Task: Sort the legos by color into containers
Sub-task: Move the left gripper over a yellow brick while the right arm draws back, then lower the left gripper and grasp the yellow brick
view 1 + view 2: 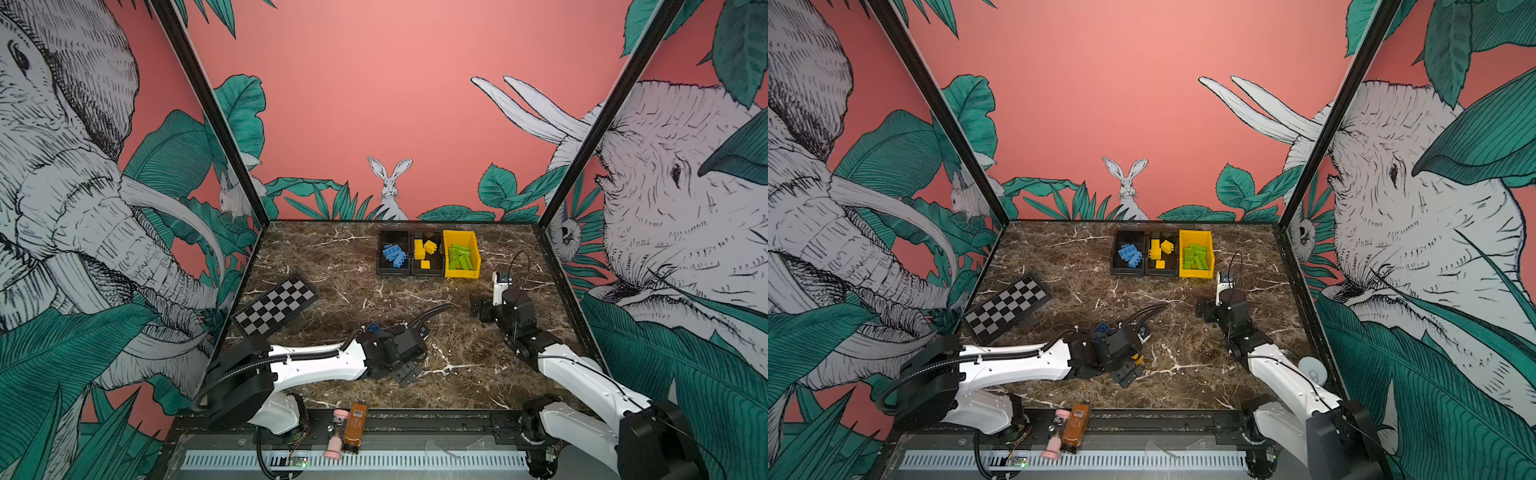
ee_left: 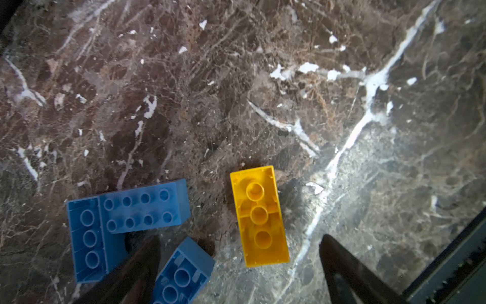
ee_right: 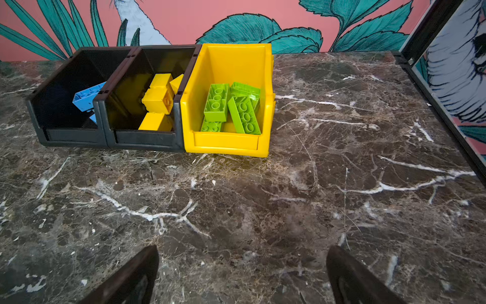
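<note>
Lying hollow-side up on veined marble (image 2: 236,79), a glossy yellow brick (image 2: 259,215) sits between the left gripper (image 2: 239,239)'s spread jaws; the right gripper (image 3: 242,248) gapes too.

Glossy plastic yellow brick (image 2: 259,217), smooth plastic yellow bin (image 3: 228,143), polished brown marble tabletop (image 3: 263,210)

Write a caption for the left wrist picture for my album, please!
Left tool open over an upside-down yellow brick, three blue bricks nearby on the marble table.

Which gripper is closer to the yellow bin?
Right. The right gripper faces the yellow bin from in front; the left gripper hangs over loose legos near the table front.
</note>
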